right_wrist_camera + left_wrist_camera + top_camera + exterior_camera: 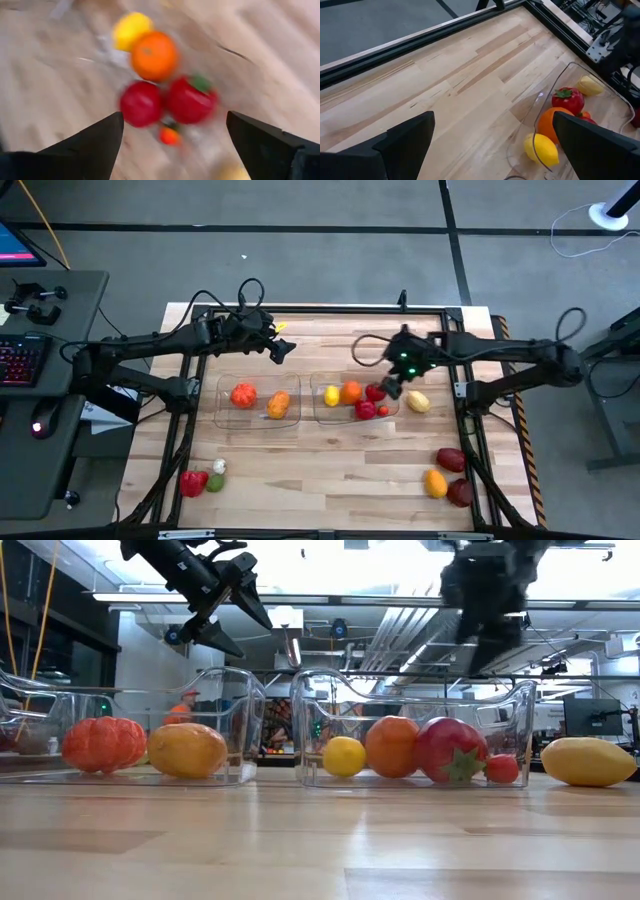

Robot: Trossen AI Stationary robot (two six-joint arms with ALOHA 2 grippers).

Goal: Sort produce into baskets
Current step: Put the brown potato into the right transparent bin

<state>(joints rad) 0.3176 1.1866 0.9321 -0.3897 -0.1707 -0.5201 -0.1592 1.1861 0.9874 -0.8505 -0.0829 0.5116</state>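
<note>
Two clear baskets stand side by side mid-table. The left basket holds a red-orange piece and an orange piece. The right basket holds a yellow lemon, an orange, a red piece with a green top, a dark red piece and a small red one. My right gripper hangs open and empty above the right basket's right part. My left gripper is open and empty, raised beyond the left basket's far side.
A yellow piece lies on the table just right of the right basket. A red pepper, a green piece and a white piece lie near left. Two maroon pieces and an orange-yellow one lie near right.
</note>
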